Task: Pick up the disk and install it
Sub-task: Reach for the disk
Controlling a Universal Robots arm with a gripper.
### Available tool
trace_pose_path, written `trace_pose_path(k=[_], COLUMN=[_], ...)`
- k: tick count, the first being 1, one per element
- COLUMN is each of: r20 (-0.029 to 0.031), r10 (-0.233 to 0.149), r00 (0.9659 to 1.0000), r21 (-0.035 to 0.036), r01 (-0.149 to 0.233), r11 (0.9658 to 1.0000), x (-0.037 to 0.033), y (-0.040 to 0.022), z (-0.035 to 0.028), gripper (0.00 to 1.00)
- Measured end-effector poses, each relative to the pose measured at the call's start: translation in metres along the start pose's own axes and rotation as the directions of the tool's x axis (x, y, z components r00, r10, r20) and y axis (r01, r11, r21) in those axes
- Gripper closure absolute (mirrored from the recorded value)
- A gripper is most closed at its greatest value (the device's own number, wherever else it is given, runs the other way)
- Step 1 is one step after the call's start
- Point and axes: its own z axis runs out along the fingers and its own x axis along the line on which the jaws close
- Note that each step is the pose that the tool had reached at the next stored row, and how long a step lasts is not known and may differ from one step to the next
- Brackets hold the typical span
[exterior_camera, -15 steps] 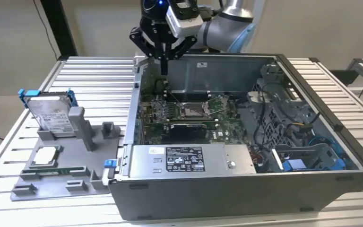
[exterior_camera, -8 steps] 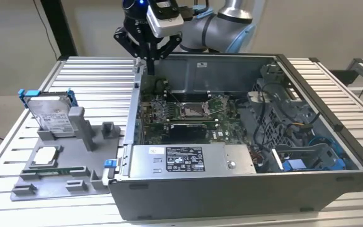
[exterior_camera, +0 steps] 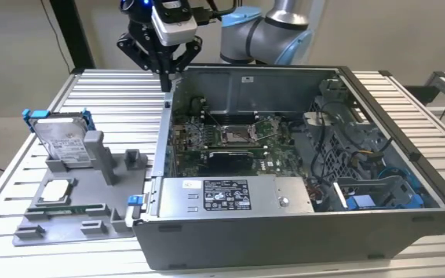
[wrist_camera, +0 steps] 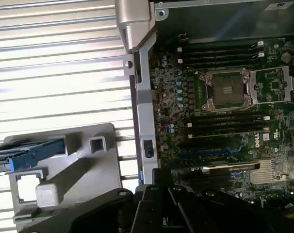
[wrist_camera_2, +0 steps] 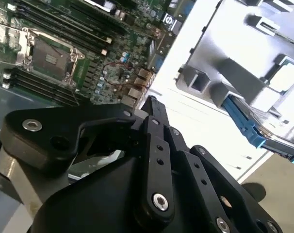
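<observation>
The disk (exterior_camera: pixel 62 141) is a silver-grey drive with a white label, clipped in a blue frame. It stands upright in a grey holder (exterior_camera: pixel 99 156) at the exterior view's left. Both wrist views show its blue edge (wrist_camera_2: pixel 242 122) (wrist_camera: pixel 32 151). My gripper (exterior_camera: pixel 165 78) hangs above the far left wall of the open computer case (exterior_camera: pixel 300 231), well apart from the disk. Its black fingers (wrist_camera_2: pixel 152 108) are shut together, with nothing between them.
A grey fixture plate (exterior_camera: pixel 91 223) under the holder also carries a small square silver chip (exterior_camera: pixel 56 191). Inside the case lie the green motherboard (exterior_camera: pixel 230 136), a silver box with a white label (exterior_camera: pixel 222 194), cables and a blue-trimmed bay (exterior_camera: pixel 377 200). The table top is ribbed metal (exterior_camera: pixel 114 98).
</observation>
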Motion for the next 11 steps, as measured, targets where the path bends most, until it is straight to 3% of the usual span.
trace_pose_path(k=[11], r20=[-0.0003], r10=[0.000], r00=[1.0000], r21=[0.0001], r01=[0.000], r11=[1.0000], x=[0.0492], y=[-0.0052], z=[-0.0012], gripper=[1.00])
